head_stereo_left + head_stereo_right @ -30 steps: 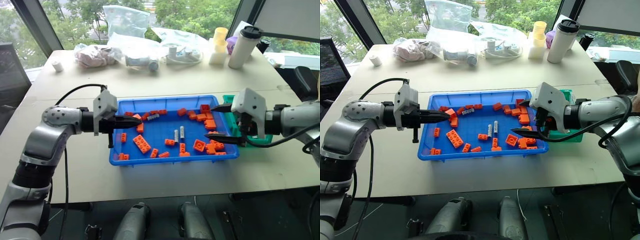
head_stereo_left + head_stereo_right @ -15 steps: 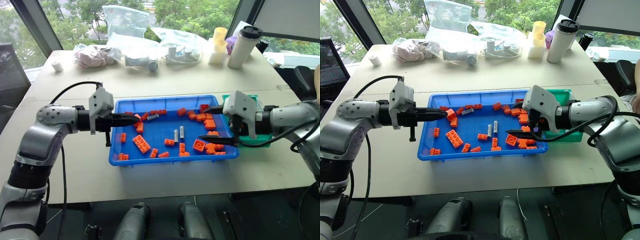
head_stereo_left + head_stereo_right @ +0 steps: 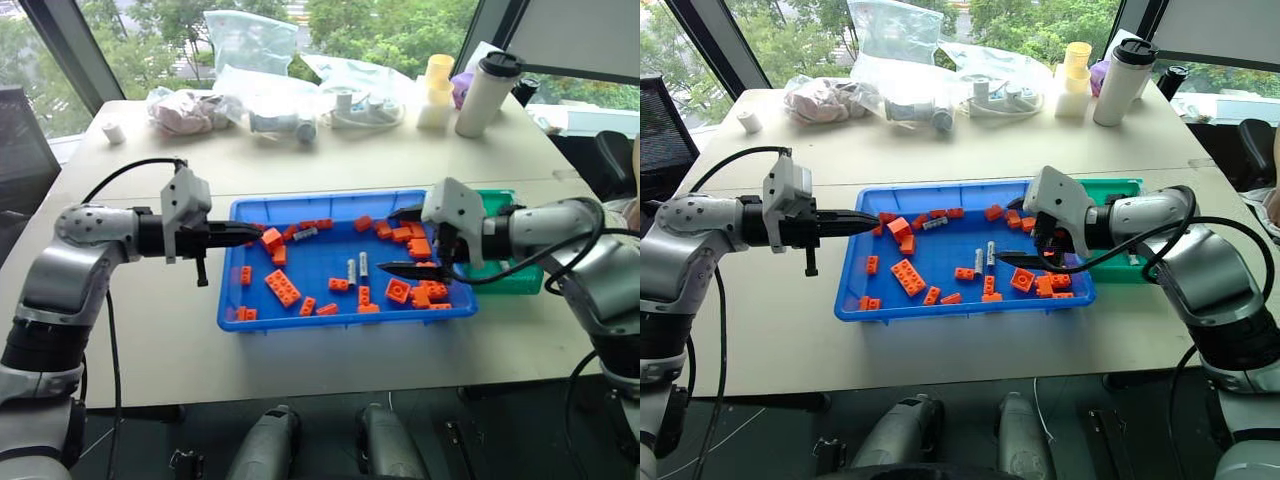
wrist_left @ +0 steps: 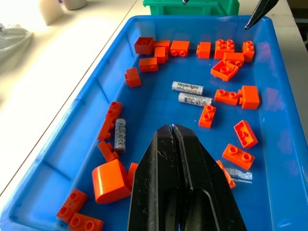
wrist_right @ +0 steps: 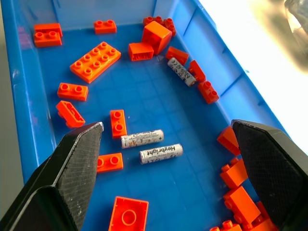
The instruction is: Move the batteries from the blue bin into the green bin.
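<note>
The blue bin (image 3: 340, 321) sits mid-table, scattered with orange bricks (image 3: 283, 287). Two batteries (image 3: 352, 271) (image 3: 364, 265) lie side by side near its centre, and a third battery (image 3: 306, 234) lies toward the far left. The green bin (image 3: 522, 281) stands against the blue bin's right side, partly hidden by my right arm. My right gripper (image 3: 387, 240) is open and empty above the bin's right half, just right of the paired batteries (image 5: 142, 138). My left gripper (image 3: 262, 236) is shut and empty over the bin's left rim, its fingers (image 4: 172, 144) pressed together.
Plastic bags (image 3: 270, 100) with odds and ends, a white tumbler (image 3: 488, 92) with a black lid and a pale yellow bottle (image 3: 438, 90) stand along the table's far side. A small white roll (image 3: 116, 132) sits at the far left.
My right gripper has moved leftward from the green bin's side to over the blue bin, staying open. My left gripper has drawn back to the left, still shut.
</note>
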`<state>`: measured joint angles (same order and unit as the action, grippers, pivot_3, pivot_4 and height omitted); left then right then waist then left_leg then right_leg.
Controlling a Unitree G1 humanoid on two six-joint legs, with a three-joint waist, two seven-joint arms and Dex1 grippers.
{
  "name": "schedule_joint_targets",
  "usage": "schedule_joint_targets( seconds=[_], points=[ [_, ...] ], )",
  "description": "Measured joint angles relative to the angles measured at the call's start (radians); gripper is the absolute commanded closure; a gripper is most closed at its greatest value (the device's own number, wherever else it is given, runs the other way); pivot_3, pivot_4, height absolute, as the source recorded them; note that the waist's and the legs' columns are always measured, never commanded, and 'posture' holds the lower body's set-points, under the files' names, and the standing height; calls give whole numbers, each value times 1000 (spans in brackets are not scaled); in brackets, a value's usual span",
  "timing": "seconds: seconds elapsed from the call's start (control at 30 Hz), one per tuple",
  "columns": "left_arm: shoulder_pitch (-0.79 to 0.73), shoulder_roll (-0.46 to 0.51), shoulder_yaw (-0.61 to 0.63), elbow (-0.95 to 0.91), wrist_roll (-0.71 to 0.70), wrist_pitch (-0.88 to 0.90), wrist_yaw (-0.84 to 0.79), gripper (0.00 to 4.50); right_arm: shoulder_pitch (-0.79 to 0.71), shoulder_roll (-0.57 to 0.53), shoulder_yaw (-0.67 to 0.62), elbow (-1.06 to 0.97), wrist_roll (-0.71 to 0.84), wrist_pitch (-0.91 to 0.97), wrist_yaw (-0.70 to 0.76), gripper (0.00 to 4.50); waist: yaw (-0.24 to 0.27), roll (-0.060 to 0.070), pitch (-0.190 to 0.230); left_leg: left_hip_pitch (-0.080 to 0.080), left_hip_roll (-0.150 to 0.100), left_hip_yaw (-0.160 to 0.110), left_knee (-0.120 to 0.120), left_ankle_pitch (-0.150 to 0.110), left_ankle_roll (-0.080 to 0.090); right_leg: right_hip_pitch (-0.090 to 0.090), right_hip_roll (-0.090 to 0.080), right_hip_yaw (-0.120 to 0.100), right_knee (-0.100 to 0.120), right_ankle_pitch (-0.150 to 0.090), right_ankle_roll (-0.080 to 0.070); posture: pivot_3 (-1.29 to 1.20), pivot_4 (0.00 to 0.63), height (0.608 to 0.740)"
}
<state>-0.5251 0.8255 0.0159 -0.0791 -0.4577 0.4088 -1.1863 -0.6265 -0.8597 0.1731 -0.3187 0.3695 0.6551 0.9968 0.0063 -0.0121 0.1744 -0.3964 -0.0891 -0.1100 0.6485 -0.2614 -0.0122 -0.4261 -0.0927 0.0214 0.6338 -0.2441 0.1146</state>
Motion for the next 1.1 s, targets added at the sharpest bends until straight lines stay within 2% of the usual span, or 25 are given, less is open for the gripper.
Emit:
schedule_joint_targets(
  seconds=[0.23,0.37,0.57,0.8,1.1],
  points=[
    [5,-5,8,-3,-2,3,25,4500,-207,230,161,263,-104,-85,23,98,-22,0,0,0,0,0,-1,0,-1,-1,2,0,1,0,0,0,150,740],
    [31,-1,22,-22,-4,15,50,4500,-344,382,234,593,-193,-207,65,98,-28,0,0,0,0,0,-1,3,-5,-2,2,1,2,0,0,0,150,740],
    [93,12,59,-88,-9,40,90,4500,-466,549,274,1004,-296,-418,123,98,-28,0,0,-1,0,-1,-2,4,-7,-3,2,1,2,0,0,0,150,740],
    [154,32,102,-164,-13,67,127,4500,-551,676,271,1344,-398,-585,127,98,-33,1,0,-1,0,-1,-3,4,-7,-4,3,1,4,0,0,0,150,740],
    [170,36,118,-184,-13,81,150,4500,-610,732,232,1533,-481,-664,67,98,-52,1,1,0,0,-2,-3,4,-9,-8,3,2,11,0,0,0,150,740]
  ],
)
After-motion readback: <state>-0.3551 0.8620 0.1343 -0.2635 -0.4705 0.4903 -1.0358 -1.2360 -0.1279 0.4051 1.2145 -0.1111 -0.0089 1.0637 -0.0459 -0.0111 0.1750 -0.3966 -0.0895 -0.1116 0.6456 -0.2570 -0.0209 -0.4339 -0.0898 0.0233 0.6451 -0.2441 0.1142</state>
